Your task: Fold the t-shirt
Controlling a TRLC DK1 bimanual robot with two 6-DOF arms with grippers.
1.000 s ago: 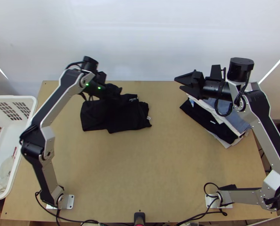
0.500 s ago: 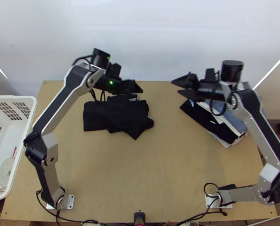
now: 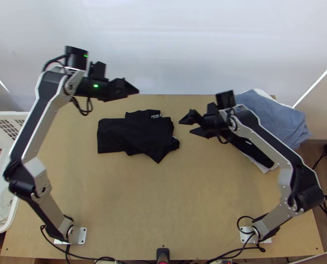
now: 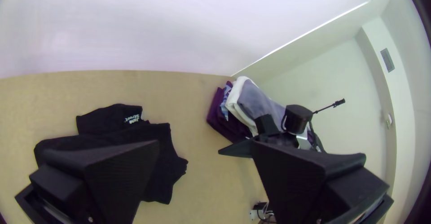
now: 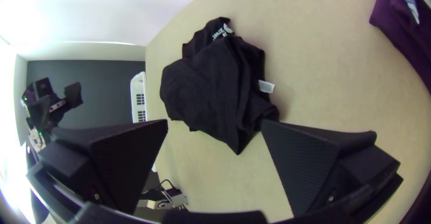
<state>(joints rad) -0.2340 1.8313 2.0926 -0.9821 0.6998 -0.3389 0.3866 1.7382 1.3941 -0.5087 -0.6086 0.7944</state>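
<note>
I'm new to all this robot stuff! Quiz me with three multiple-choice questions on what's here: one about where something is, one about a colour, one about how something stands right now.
1. In the top view, where is the pile of folded cloths from the black t-shirt?
A. To its left
B. To its right
C. Underneath it

2. What colour is the basket beside the table?
A. Red
B. Green
C. White

3. How is the right gripper?
A. Open, with no cloth held
B. Shut, with no cloth held
C. Shut on the t-shirt

Answers:
1. B: the pile lies at the table's right side, the t-shirt left of the middle.
2. C: its rim and walls are white in the top view.
3. A: the right wrist view shows its two fingers wide apart, gripping no cloth.
</note>
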